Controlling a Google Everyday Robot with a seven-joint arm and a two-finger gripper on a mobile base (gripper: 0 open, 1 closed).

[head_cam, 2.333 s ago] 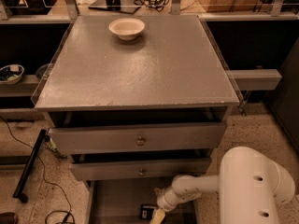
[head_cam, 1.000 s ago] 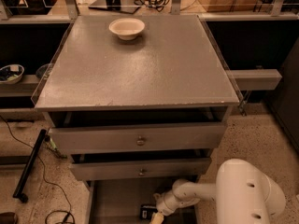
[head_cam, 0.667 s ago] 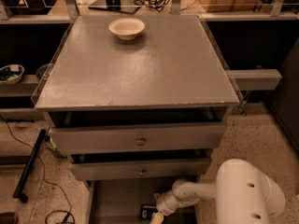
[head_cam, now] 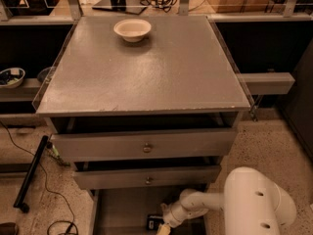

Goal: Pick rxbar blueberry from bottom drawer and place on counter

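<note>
The gripper (head_cam: pixel 163 228) is inside the bottom drawer (head_cam: pixel 122 204), at 6 o'clock in the view. Its aperture state is open. The rxbar blueberry (head_cam: pixel 154 222) lies on the drawer floor, just beside the gripper at 10 o'clock. A white bowl (head_cam: pixel 132 29) sits at 12 o'clock on the counter (head_cam: pixel 146 77).

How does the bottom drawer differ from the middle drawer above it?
The bottom drawer is pulled out far, so its grey floor shows; the middle drawer is barely open and its inside is hidden. The middle drawer shows a front with a round knob; the bottom drawer's front is out of view. The bottom drawer holds the rxbar blueberry, the gripper low beside it; nothing shows in the middle drawer. Both are grey.
</note>
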